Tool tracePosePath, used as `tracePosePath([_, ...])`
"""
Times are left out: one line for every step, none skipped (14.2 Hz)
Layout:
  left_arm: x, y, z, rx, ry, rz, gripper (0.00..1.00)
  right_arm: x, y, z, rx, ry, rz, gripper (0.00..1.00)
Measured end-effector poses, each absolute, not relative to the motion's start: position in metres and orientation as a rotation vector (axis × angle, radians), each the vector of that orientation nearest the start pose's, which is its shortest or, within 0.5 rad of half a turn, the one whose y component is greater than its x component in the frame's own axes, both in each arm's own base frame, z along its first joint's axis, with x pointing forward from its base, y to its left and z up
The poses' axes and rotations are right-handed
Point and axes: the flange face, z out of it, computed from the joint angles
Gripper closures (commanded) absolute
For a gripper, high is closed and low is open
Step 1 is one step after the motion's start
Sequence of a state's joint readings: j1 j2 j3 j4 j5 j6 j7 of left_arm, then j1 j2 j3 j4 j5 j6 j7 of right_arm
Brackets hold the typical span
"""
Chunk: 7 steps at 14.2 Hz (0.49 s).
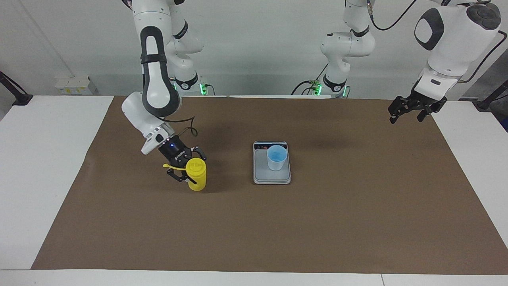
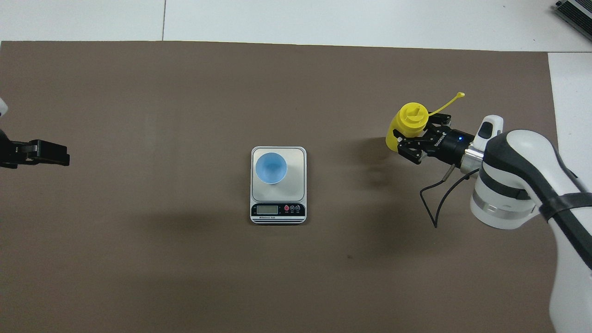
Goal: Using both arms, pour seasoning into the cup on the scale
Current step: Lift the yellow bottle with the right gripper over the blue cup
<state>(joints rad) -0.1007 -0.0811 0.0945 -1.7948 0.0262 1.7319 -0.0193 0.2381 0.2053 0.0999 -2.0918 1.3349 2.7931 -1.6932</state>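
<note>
Open brown mat (image 1: 357,222) all round the scale (image 1: 272,174) at mid-desk, blue cup (image 1: 276,157) upright on its plate. Toward the right arm's end from the scale, a clear gap, then the yellow bottle (image 1: 197,179) clamped in the right gripper (image 1: 186,169).

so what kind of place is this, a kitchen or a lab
Most likely a robotics lab, not a kitchen: two white robot arms are mounted at a table covered by a plain brown mat, with only a scale, a cup and a yellow bottle set out.
</note>
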Motion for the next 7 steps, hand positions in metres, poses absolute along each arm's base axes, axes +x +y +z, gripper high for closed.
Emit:
tracePosePath([0.538,0.001,0.576,-3.123,-0.014,-0.028,0.0,0.573,0.162,0.357,-2.402,-1.086,-1.042,0.9])
tracePosePath([0.538,0.001,0.576,-3.123,-0.014,-0.029,0.0,0.574,0.168,0.359,-2.409,-1.106,-1.024,0.9])
tracePosePath([0.538,0.001,0.576,-3.123,-0.014,-0.029,0.0,0.575,0.171,0.361,-2.42,-1.126,-1.004,0.9])
tracePosePath([0.538,0.001,0.576,-3.123,-0.014,-0.029,0.0,0.577,0.174,0.364,-2.43,-1.146,-0.99,0.9])
tracePosePath([0.538,0.001,0.576,-3.123,-0.014,-0.029,0.0,0.579,0.178,0.367,-2.44,-1.162,-0.975,0.9])
tracePosePath([0.538,0.001,0.576,-3.123,-0.014,-0.029,0.0,0.58,0.183,0.369,-2.449,-1.183,-0.958,0.9])
tracePosePath([0.538,0.001,0.576,-3.123,-0.014,-0.029,0.0,0.58,0.19,0.371,-2.459,-1.212,-0.939,0.9])
